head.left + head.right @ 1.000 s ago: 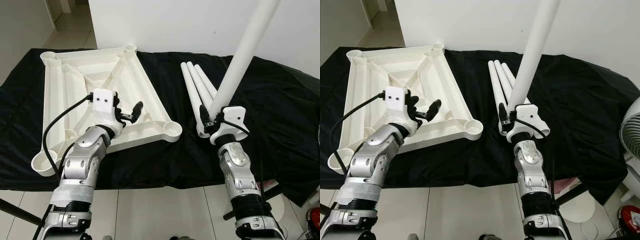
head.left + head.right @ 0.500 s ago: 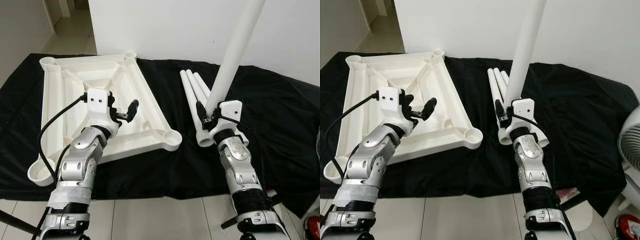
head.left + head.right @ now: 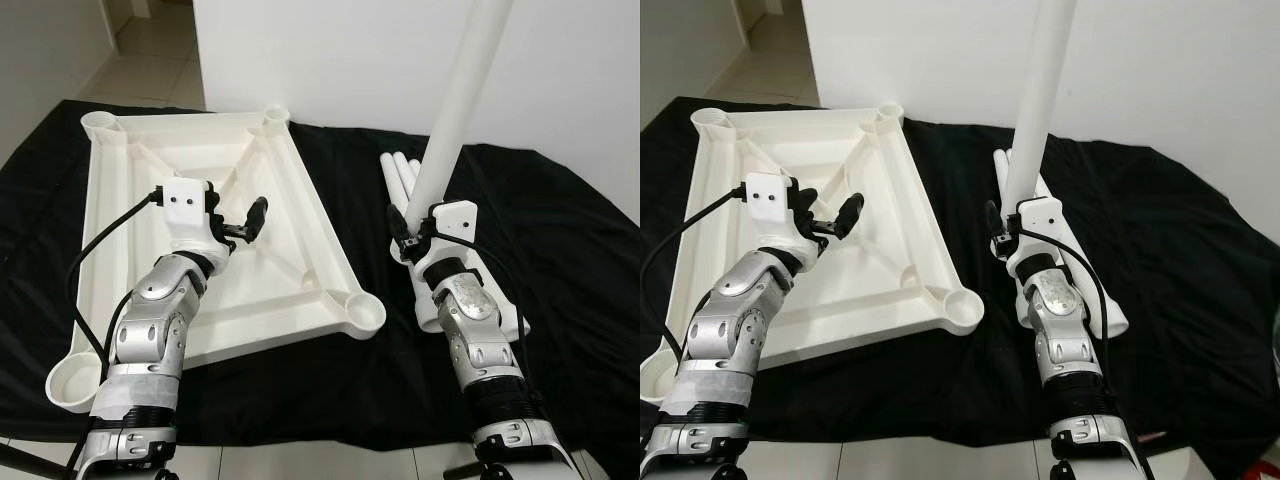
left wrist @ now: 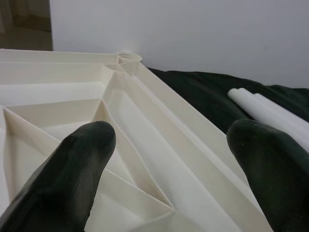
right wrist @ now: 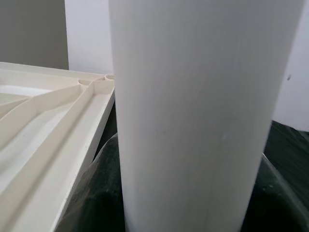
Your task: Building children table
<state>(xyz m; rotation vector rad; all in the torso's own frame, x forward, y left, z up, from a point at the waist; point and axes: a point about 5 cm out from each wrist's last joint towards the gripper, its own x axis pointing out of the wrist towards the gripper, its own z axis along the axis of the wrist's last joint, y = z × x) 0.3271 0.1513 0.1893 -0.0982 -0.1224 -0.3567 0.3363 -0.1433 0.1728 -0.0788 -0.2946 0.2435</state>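
We are holding one leg (image 3: 462, 105) upright, right gripper (image 3: 408, 232) clamped on it; left gripper (image 3: 243, 222) hovering, fingers apart, over the tabletop (image 3: 300, 215) (upside down). Next: seating it in the near corner socket (image 3: 362, 312).

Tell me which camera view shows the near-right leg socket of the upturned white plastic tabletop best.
The left eye view: the round white plastic corner socket lies whole and unblocked on the black cloth. The right eye view shows it equally whole. The wrist views show other stretches of the upturned white plastic tabletop, not this corner.
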